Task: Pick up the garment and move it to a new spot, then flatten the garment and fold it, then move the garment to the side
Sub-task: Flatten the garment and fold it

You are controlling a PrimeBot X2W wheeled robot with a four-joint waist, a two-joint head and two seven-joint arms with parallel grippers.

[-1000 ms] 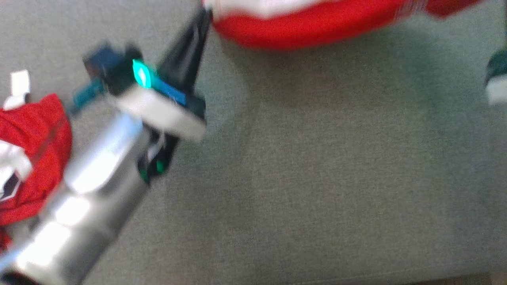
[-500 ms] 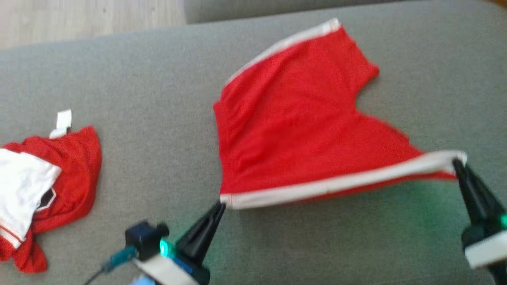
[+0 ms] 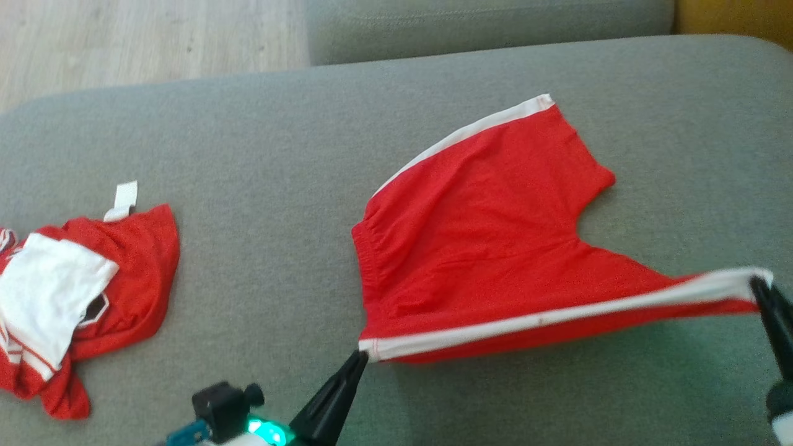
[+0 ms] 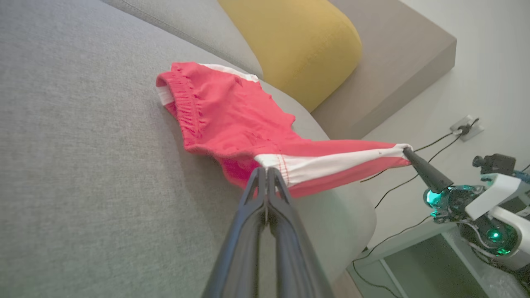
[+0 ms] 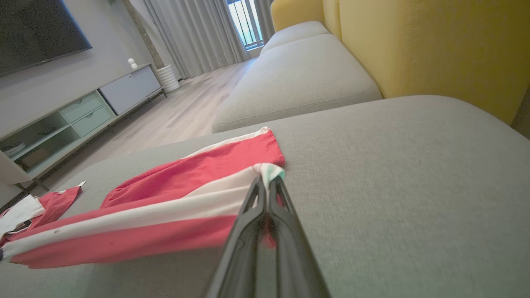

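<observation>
red shorts [image 3: 483, 235] now spread on the sofa seat [image 3: 248, 155]; left claw [image 3: 359, 358] and right claw [image 3: 758, 286] stay clamped on the striped hem [image 3: 557, 316], taut near the front edge: flattening apparently begun.

Right fingers [image 3: 777, 325] partly off-frame

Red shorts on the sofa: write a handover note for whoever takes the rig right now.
Left gripper: shut on the shorts, at the waistband end of the white side stripe.
Right gripper: shut on the same stripe's leg-hem end.
Shorts: near edge lifted and stretched between the two grippers, far half resting on the sofa cushion. A second red-and-white garment lies crumpled to the left.
Done: pickup.
Left: lay the shorts flat, fold them, move them aside.
</observation>
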